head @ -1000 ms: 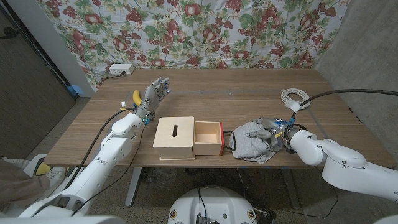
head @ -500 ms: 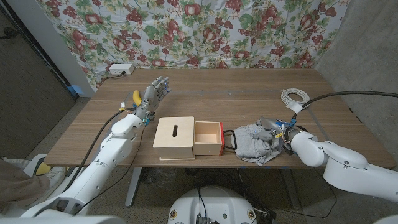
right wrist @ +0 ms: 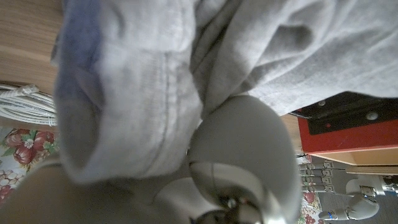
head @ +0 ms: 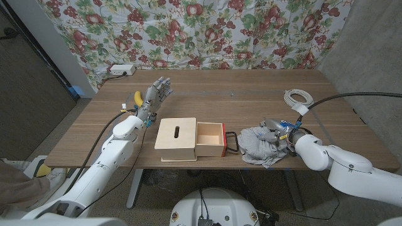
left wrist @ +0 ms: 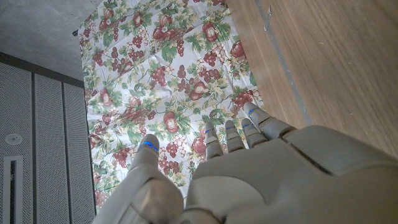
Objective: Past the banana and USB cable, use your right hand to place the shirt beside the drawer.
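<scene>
Now shifted slightly right since a second ago: right hand [head: 280, 133] gripping bunched grey shirt [head: 259, 145] on tabletop [head: 251, 94], beside drawer [head: 210, 139]. Left hand [head: 157, 94] open, raised near banana [head: 137, 98], unchanged.

Beyond my hands, floral fruit-print curtain [head: 207, 31] hangs behind the wooden table [head: 251, 94]; grey perforated wall panel [left wrist: 43, 143] off my left.

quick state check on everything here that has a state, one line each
drawer: pulled open, nothing visible inside
shirt: crumpled on the table by the drawer's handle
right hand: gripping the shirt
left hand: raised, fingers apart, holding nothing
USB cable: coiled
banana: lying unpeeled behind the left hand
</scene>
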You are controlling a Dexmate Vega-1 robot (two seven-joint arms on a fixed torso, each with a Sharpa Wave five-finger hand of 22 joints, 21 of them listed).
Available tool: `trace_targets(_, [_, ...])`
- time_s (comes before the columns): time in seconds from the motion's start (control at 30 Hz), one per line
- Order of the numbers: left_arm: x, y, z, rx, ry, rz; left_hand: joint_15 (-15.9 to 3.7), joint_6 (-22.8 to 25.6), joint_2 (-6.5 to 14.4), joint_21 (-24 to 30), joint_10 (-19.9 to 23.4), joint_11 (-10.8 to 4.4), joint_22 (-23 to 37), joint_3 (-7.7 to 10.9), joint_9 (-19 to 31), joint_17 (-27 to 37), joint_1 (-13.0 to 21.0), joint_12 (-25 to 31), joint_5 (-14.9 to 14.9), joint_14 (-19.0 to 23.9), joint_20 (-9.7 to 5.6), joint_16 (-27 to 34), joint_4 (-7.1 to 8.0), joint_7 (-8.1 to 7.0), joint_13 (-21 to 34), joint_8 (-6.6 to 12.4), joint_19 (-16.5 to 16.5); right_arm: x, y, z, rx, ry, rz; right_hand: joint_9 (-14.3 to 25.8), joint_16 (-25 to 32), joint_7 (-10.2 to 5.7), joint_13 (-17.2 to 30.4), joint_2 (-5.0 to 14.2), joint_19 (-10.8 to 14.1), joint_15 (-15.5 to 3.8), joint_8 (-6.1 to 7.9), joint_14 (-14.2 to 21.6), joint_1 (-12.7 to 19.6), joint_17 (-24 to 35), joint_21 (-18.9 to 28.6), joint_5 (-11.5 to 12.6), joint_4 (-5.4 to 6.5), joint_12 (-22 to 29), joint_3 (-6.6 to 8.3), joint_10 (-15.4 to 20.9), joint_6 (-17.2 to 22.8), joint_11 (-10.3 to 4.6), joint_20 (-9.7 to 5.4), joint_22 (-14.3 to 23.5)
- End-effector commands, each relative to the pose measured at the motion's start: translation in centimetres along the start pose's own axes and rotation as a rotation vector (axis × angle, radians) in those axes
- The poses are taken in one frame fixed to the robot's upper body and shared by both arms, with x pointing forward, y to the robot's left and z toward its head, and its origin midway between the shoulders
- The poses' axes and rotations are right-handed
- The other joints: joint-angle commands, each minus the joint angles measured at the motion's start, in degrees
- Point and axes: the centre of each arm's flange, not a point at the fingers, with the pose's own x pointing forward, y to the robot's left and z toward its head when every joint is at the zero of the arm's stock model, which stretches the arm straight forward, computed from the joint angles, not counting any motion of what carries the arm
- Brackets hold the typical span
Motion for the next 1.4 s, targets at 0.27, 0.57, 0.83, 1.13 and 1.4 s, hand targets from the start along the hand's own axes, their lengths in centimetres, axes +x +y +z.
trace_targets(0.27, [-0.4,0.1,0.1,-0.002,0.009,0.002,-3.52,0.53,0.01,0.09,-0.14,0.07,0.23,-0.07,0.06,0.35,-0.11,0.06,-0.11,-0.64,-2.41,0.20,0.17,0.26,0.23,0.08,0.13,-0.4,-0.6,0.2,0.035,-0.011,-0.075,0.80,2.86,-0.29,3.18,1.32,-0.51,-11.32,-0.13,8.10,5.08,3.41,4.37,-1.85,0.35,5.33,-2.02,4.71,2.15,-0.63,-4.06,1.25])
trace_targets(0.57, [-0.3,0.3,0.1,-0.006,0.008,0.000,-3.51,0.49,0.12,0.07,-0.22,0.04,0.22,-0.05,0.06,0.33,-0.05,0.05,-0.10,-0.65,-2.40,0.21,0.14,0.26,0.23,0.05,0.09,-0.6,-1.4,0.5,0.048,-0.012,-0.108,0.73,3.47,-0.36,2.87,1.48,-1.13,-11.32,-0.02,9.40,5.64,4.47,5.98,-2.35,0.63,6.47,-2.45,6.57,4.39,-0.71,-3.99,1.63])
trace_targets(0.83, [-0.1,0.6,0.0,-0.006,0.004,-0.001,-3.55,0.48,0.18,0.06,-0.27,0.11,0.22,-0.05,0.05,0.32,0.00,0.05,-0.11,-0.66,-2.39,0.22,0.11,0.26,0.23,0.03,0.06,-0.8,-2.3,0.9,0.037,-0.009,-0.126,0.70,3.59,-0.14,2.71,1.53,-1.47,-11.31,-0.02,9.96,5.95,4.96,7.02,-2.61,0.72,6.94,-2.65,7.08,5.60,-1.08,-3.95,1.85])
trace_targets(1.13, [0.1,0.9,0.1,0.006,0.001,-0.009,-3.49,0.52,0.23,0.05,-0.28,0.18,0.21,-0.06,0.05,0.31,0.03,0.06,-0.12,-0.75,-2.38,0.19,0.08,0.25,0.22,0.04,0.03,-1.2,-3.7,1.4,0.027,-0.012,-0.152,0.65,3.35,-0.23,3.17,1.66,-2.55,-11.28,-0.36,10.30,5.62,5.19,7.92,-2.90,1.14,7.64,-3.02,7.10,6.14,-0.93,-3.79,1.97])
trace_targets(1.4, [0.1,0.8,-0.1,0.002,0.005,-0.024,-3.50,0.51,0.28,0.04,-0.30,0.16,0.21,-0.06,0.05,0.30,0.08,0.07,-0.13,-0.84,-2.43,0.17,0.04,0.28,0.22,0.03,0.00,-1.6,-4.8,1.7,0.021,-0.017,-0.175,0.73,3.44,-0.29,3.35,1.84,-3.21,-11.24,-0.45,10.75,5.31,5.65,8.75,-3.07,1.42,8.07,-3.28,7.17,6.87,-1.25,-3.72,2.06])
